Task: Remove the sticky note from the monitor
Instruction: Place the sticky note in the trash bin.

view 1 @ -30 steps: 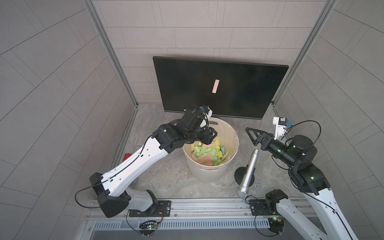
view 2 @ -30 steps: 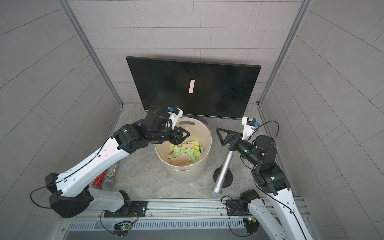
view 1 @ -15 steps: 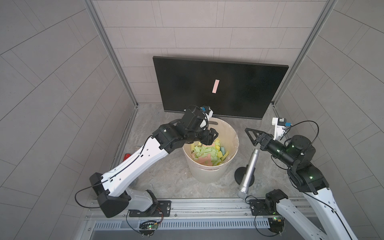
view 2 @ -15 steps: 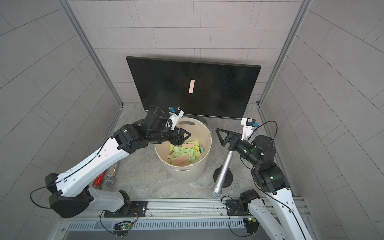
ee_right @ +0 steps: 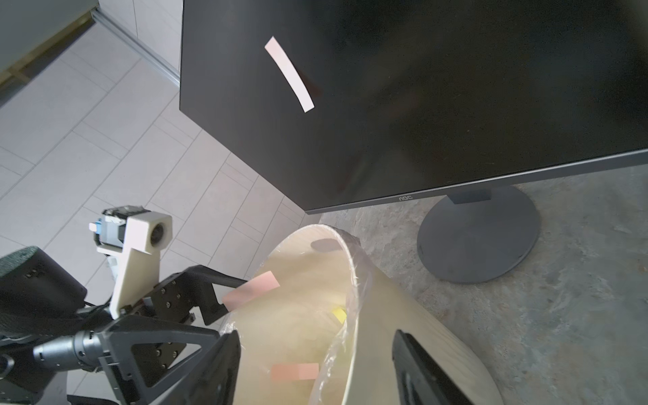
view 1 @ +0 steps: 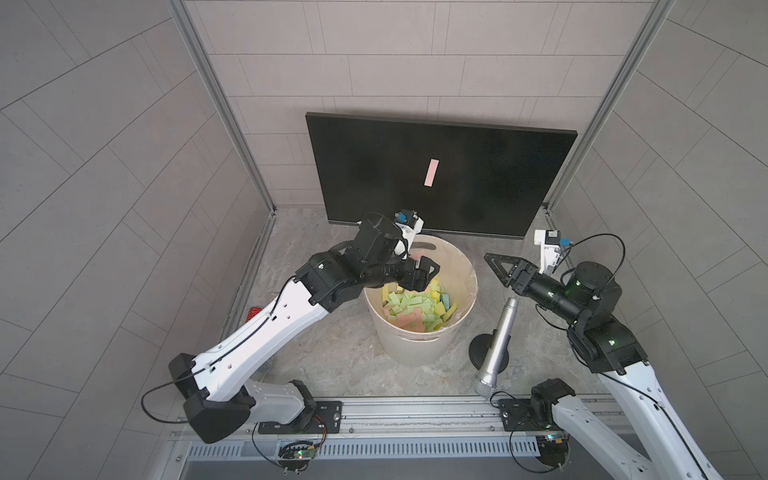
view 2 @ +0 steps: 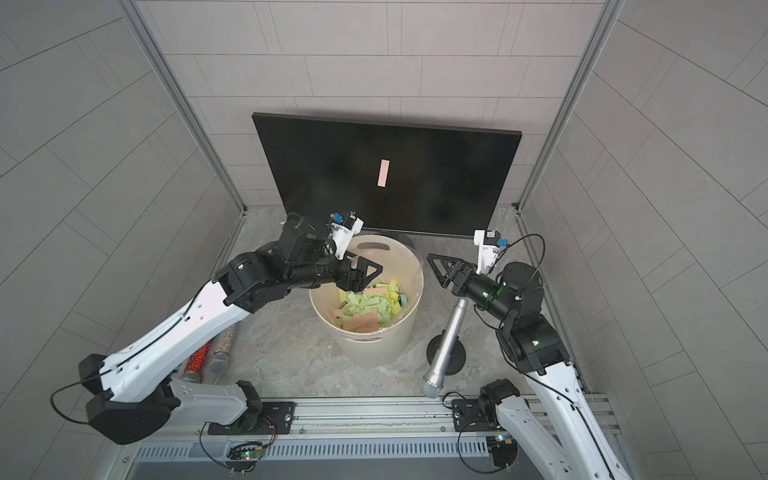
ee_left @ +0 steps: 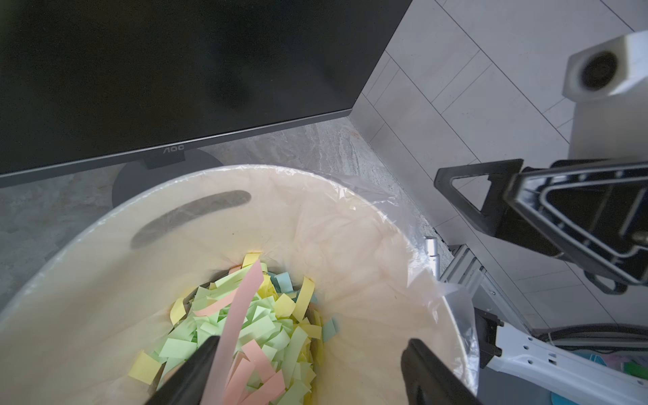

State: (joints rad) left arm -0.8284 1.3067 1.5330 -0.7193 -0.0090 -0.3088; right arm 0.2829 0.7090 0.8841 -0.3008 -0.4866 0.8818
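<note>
**While one note still clings to the screen, the left gripper lets its strip go**

The sticky note (view 1: 431,172), narrow and pink, stands nearly upright at mid-screen on the monitor (view 1: 374,166). Its lower end curls off the glass in the right wrist view. Below the screen, over the cream bucket (view 1: 465,266), the left gripper (view 2: 365,276) has spread its jaws; a second ago they were pinched together. The pink strip (ee_left: 238,315) it carried has not dropped clear and lies along one finger, free end pointing at the scraps below. Across the bucket the right gripper (view 2: 436,270) hangs with jaws apart and empty, a little narrower than before. One drop-off looks nearly done, and the note on the screen remains to be peeled.
</note>
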